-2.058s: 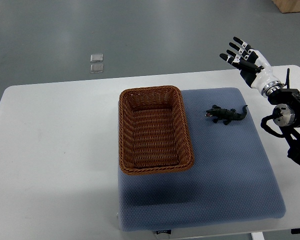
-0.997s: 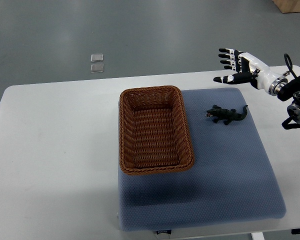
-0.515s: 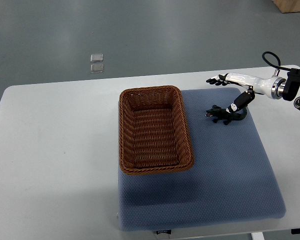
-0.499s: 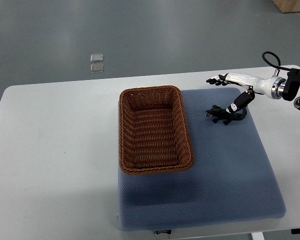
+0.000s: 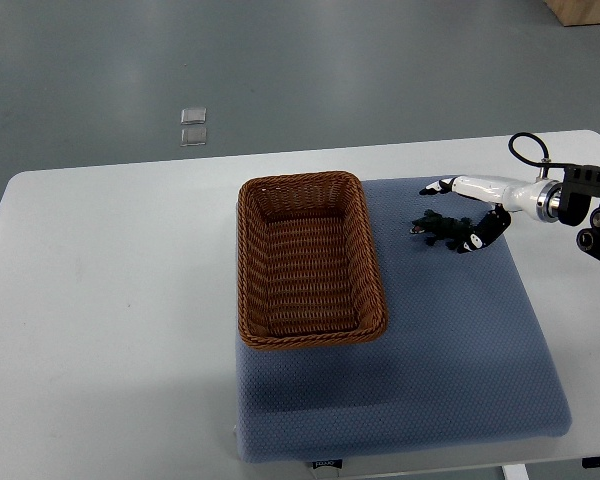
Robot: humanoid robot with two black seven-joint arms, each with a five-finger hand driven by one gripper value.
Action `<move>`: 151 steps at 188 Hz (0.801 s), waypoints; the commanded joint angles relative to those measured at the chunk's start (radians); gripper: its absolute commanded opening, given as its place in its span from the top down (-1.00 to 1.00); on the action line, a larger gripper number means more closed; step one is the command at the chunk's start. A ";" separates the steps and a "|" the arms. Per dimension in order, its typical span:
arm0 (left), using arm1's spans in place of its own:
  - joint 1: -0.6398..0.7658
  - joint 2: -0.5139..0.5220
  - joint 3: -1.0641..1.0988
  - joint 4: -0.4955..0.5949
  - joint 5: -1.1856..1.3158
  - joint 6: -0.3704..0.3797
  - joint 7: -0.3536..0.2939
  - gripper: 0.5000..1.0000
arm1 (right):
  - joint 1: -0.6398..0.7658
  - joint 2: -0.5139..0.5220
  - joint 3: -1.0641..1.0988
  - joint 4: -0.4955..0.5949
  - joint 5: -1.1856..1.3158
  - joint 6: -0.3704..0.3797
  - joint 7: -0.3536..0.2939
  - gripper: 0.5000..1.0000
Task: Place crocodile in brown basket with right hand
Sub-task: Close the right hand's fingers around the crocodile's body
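The right hand (image 5: 467, 212) reaches over the crocodile (image 5: 442, 230), fingers spread above and thumb curled under its tail, not yet clasped. The crocodile lies on the blue mat (image 5: 430, 360), right of the basket (image 5: 308, 259).

This looks like a robotics lab or test hall. A plain white counter (image 5: 100, 300) stands on a bare grey sealed floor (image 5: 280, 70). On the counter lies a blue foam pad (image 5: 430, 370); beyond the counter, two small clear tiles (image 5: 193, 127) lie on the floor.
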 commanded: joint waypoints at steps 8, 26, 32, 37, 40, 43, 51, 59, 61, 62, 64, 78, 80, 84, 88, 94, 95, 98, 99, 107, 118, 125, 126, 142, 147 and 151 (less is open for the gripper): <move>0.000 0.000 0.000 0.000 0.000 0.000 0.000 -1.00 | -0.001 0.022 -0.035 -0.049 0.000 -0.041 -0.002 -0.69; 0.000 0.000 0.000 0.000 0.000 0.000 0.000 -1.00 | -0.003 0.032 -0.041 -0.069 -0.001 -0.060 -0.002 -0.66; 0.000 0.000 0.000 0.000 0.000 0.000 0.000 -1.00 | -0.003 0.032 -0.041 -0.072 -0.001 -0.060 -0.002 -0.65; 0.000 0.000 0.000 0.000 0.000 0.000 -0.002 -1.00 | -0.003 0.032 -0.043 -0.075 -0.001 -0.060 -0.002 -0.65; 0.000 0.000 0.000 0.000 0.000 0.000 0.000 -1.00 | -0.003 0.033 -0.043 -0.077 -0.001 -0.060 -0.002 -0.64; 0.000 0.000 0.000 0.000 0.000 0.000 0.000 -1.00 | -0.003 0.033 -0.043 -0.077 -0.001 -0.061 -0.002 -0.64; 0.000 0.000 0.000 0.000 0.000 0.000 0.000 -1.00 | -0.003 0.036 -0.043 -0.082 -0.001 -0.064 -0.003 -0.61; 0.000 0.000 0.000 0.000 0.000 0.000 0.000 -1.00 | -0.004 0.050 -0.043 -0.100 -0.001 -0.074 -0.005 -0.56; 0.000 0.000 0.000 0.000 0.000 0.000 0.000 -1.00 | -0.004 0.053 -0.043 -0.105 -0.001 -0.077 -0.005 -0.56; 0.000 0.000 0.000 0.000 0.000 0.000 0.000 -1.00 | -0.004 0.056 -0.041 -0.109 -0.001 -0.080 -0.005 -0.55; 0.000 0.000 0.000 0.000 0.000 0.000 0.000 -1.00 | -0.004 0.058 -0.041 -0.115 -0.001 -0.083 -0.005 -0.54; 0.000 0.000 0.000 0.000 0.000 0.000 0.000 -1.00 | -0.006 0.065 -0.043 -0.121 -0.001 -0.095 -0.005 -0.49; 0.000 0.000 0.000 0.000 0.000 0.000 0.000 -1.00 | -0.006 0.065 -0.044 -0.121 -0.001 -0.097 -0.005 -0.49; 0.000 0.000 0.000 0.000 0.000 0.000 0.000 -1.00 | -0.006 0.065 -0.049 -0.123 -0.001 -0.097 -0.005 -0.47; 0.000 0.000 0.000 0.000 0.000 0.000 0.000 -1.00 | -0.006 0.065 -0.055 -0.123 -0.001 -0.098 -0.005 -0.46; 0.000 0.000 0.000 0.000 0.000 0.000 0.000 -1.00 | -0.006 0.065 -0.063 -0.123 0.000 -0.100 -0.005 -0.42; 0.000 0.000 0.000 0.000 0.000 0.000 0.000 -1.00 | -0.006 0.065 -0.063 -0.123 0.000 -0.100 -0.005 -0.42; 0.000 0.000 0.000 0.000 0.000 0.000 0.000 -1.00 | -0.006 0.065 -0.066 -0.124 0.000 -0.101 -0.005 -0.42; 0.000 0.000 0.000 0.000 0.000 0.000 0.000 -1.00 | -0.006 0.065 -0.066 -0.124 0.000 -0.101 -0.005 -0.42; 0.000 0.000 0.000 0.000 0.000 0.000 0.000 -1.00 | -0.006 0.065 -0.066 -0.126 0.000 -0.106 -0.005 -0.38; 0.000 0.000 0.000 0.000 0.000 0.000 0.000 -1.00 | -0.006 0.067 -0.067 -0.126 0.000 -0.113 -0.006 -0.33; 0.000 0.000 0.000 0.000 0.000 0.000 0.000 -1.00 | -0.006 0.067 -0.067 -0.126 0.000 -0.115 -0.006 -0.32; 0.000 0.000 0.000 0.000 0.000 0.000 0.000 -1.00 | -0.006 0.067 -0.067 -0.126 0.000 -0.115 -0.006 -0.29; 0.000 0.000 0.000 0.000 0.000 0.000 0.000 -1.00 | -0.006 0.067 -0.067 -0.128 0.000 -0.115 -0.006 -0.17; 0.000 0.000 0.000 0.000 0.000 0.000 0.000 -1.00 | -0.006 0.067 -0.067 -0.128 0.000 -0.115 -0.006 -0.12; 0.000 0.000 0.000 0.000 0.000 0.000 0.000 -1.00 | -0.006 0.067 -0.067 -0.128 0.000 -0.115 -0.006 -0.06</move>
